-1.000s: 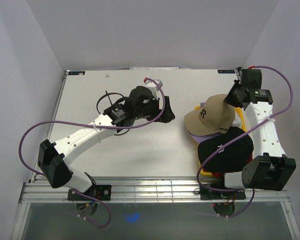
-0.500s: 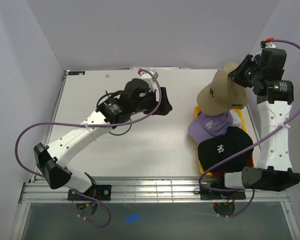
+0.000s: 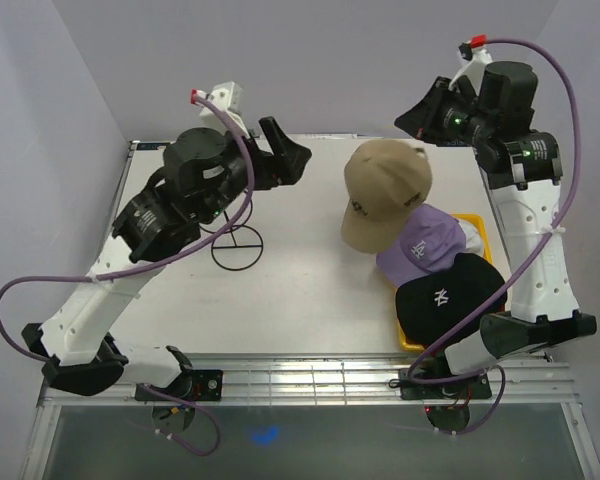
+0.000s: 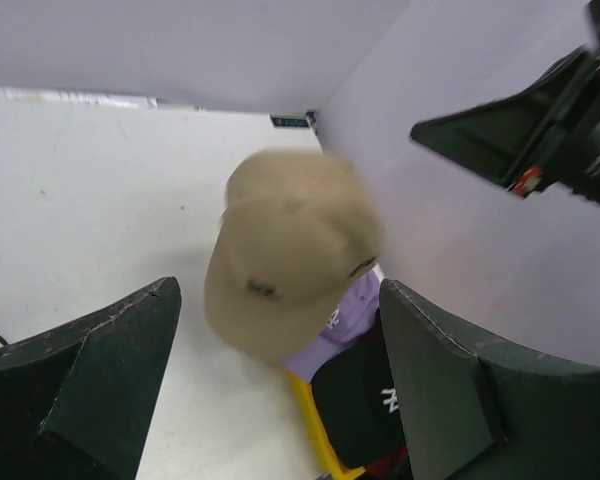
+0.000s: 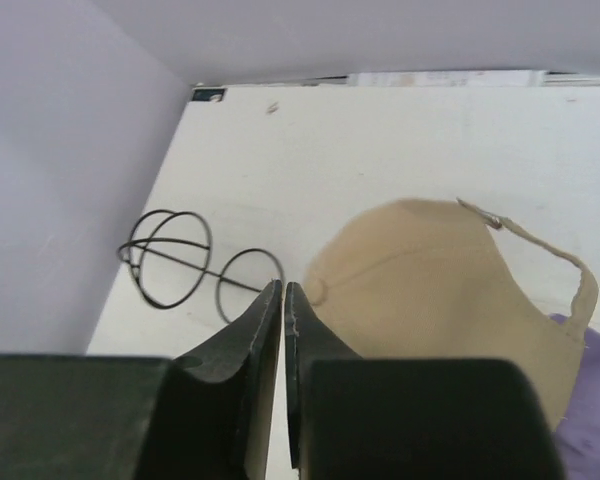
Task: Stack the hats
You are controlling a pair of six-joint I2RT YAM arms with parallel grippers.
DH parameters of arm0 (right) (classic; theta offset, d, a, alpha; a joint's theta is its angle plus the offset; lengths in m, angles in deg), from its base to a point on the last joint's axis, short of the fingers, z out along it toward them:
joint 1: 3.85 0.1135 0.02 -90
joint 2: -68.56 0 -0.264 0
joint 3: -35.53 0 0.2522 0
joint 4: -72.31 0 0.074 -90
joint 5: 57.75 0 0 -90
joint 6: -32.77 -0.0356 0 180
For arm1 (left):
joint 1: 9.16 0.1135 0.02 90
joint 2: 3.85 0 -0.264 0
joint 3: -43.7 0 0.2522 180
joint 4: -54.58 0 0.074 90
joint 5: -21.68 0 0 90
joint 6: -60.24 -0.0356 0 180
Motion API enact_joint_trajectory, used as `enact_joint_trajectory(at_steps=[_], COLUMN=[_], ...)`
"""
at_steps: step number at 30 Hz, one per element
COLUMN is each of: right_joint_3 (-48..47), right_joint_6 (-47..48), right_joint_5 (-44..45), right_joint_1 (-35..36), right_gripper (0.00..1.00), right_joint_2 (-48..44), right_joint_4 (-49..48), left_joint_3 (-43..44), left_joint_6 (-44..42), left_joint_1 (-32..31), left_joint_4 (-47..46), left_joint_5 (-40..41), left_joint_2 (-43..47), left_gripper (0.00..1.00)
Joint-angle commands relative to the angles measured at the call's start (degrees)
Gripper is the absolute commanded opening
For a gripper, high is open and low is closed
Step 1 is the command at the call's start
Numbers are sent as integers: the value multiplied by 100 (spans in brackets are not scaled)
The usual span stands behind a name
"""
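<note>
Clock positions are read on the overhead view from the centre of the table (image 3: 310, 300), with 12 o'clock at the far wall.

**Status**
- The tan hat (image 3: 385, 190) was at 1 o'clock, brim toward 6. In that view its right edge overlapped the lavender hat (image 3: 430, 242). Whether it rested on the table could not be determined, and it was blurred in the left wrist view.
- The lavender hat and the black hat (image 3: 450, 295) lay piled on the yellow tray (image 3: 477, 219) at 4 o'clock.
- The right gripper (image 5: 283, 290) was raised at 1 o'clock, jaws pressed almost together. Only pale table showed through the slit, so it probably gripped nothing. The tan hat lay just beside its fingertips.
- The left gripper (image 3: 286, 145) was raised at 12 o'clock, spread wide and empty, facing the tan hat.

**Hazards**
1. If loose, the tan hat could settle half on the lavender hat and slide off, leaving a crooked stack.
2. Both wrists were high and near each other, so a reach by either arm toward the hat risked contact.
3. The wire stand (image 3: 236, 247) at 9 o'clock lay beneath the left arm's cable, and a low return could snag it.
4. A pinch on the soft crown could collapse it and slip.
</note>
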Motion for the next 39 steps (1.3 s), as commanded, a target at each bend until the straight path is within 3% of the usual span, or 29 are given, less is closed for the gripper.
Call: enact_joint_trajectory(at_steps=[1, 5, 9, 11, 15, 20, 27, 29, 33, 36, 39], right_joint_3=[-267, -337, -978, -1094, -357, 354, 1216, 1419, 1517, 1526, 1517], right_joint_6=[-151, -257, -283, -257, -195, 68, 183, 182, 297, 349, 455], right_joint_5=[-466, -651, -257, -11, 657, 1255, 1669, 1897, 2117, 2082, 1880], right_joint_1=[484, 1073, 1487, 1513, 1584, 1794, 2208, 2208, 2199, 2111, 1997], right_gripper=[8, 8, 8, 8, 9, 36, 56, 61, 65, 67, 70], right_joint_2=[182, 480, 919, 1017, 885, 1341, 1659, 1597, 1711, 1825, 2001], right_joint_4=[-560, -921, -519, -368, -324, 10, -200, -323, -332, -358, -367], left_joint_3=[447, 606, 509, 535, 439, -158, -668, -992, -2964, -4074, -4526], left_joint_6=[-13, -240, -390, -425, -364, 40, -22, 249, 1039, 1585, 1885], left_joint_1=[-9, -9, -9, -9, -9, -18, -9, -9, -18, -123, -360], left_joint_4=[56, -260, -481, -420, -77, 188, 64, 134, -216, -839, -999], left_joint_5=[817, 1564, 1890, 1733, 1101, 546, -103, -515, -1052, -1011, -694], left_joint_2=[470, 1005, 1419, 1411, 1008, 681, 717, 734, 1094, 1463, 1578], left_gripper=[91, 90, 91, 91, 94, 95, 98, 98, 98, 98, 98])
